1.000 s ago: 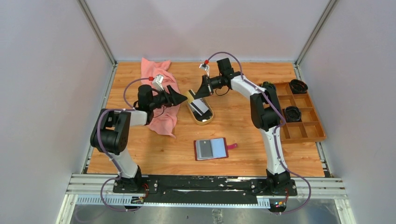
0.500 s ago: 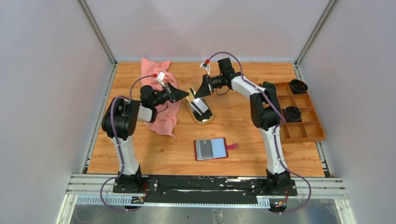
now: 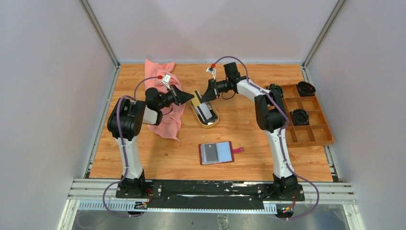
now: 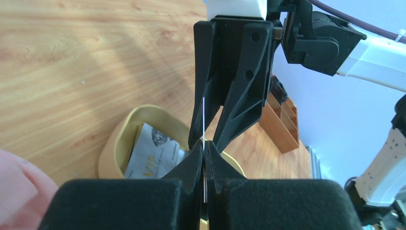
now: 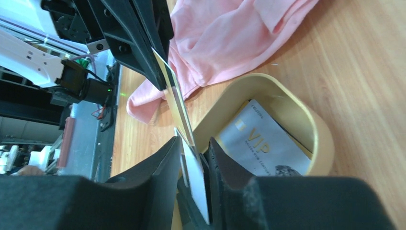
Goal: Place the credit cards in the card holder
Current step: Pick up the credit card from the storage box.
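Above the oval tan dish (image 3: 211, 124) my two grippers meet tip to tip. A thin credit card (image 3: 196, 94) stands on edge between them. My left gripper (image 4: 204, 145) is shut on the card (image 4: 204, 120), seen edge-on as a pale line. My right gripper (image 5: 194, 143) has its jaws a little apart around the other end of the card (image 5: 179, 103), with a gap showing on one side. More credit cards (image 3: 205, 110), one pale grey marked VIP (image 5: 263, 143), lie in the dish. The dark red card holder (image 3: 216, 153) lies open on the table, nearer the bases.
A pink cloth (image 3: 165, 122) lies crumpled under the left arm. A brown wooden compartment tray (image 3: 306, 120) with black round parts sits at the right edge. Grey walls close in the table on three sides.
My left gripper reached in toward the right gripper and shut on the card. My right gripper's jaws, shut on the card before, have parted.
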`<control>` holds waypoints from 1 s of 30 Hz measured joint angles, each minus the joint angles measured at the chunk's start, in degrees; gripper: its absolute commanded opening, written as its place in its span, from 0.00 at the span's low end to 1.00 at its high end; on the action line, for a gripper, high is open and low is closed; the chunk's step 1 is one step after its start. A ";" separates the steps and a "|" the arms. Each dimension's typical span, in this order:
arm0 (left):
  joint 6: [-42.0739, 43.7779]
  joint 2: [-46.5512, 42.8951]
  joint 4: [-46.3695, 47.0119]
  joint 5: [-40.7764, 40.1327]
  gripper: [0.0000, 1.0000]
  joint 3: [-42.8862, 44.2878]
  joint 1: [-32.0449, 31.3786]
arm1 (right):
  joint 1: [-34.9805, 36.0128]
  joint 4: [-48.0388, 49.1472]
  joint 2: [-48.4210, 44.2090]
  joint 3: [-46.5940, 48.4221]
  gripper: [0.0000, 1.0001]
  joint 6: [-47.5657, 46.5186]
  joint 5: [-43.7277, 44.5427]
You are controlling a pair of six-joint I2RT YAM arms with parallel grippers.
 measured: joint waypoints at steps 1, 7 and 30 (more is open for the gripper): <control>0.72 0.00 0.00 -0.17 0.00 0.35 0.00 | -0.17 -0.07 0.00 -0.02 0.42 0.04 0.37; 4.98 -0.81 -2.03 -1.33 0.00 0.79 0.00 | -1.57 -0.98 -0.09 -0.22 0.51 -0.90 2.25; -32.26 -22.56 -8.59 -0.66 0.00 -13.25 -0.26 | -5.11 -21.16 -45.24 -23.91 0.78 -33.14 8.94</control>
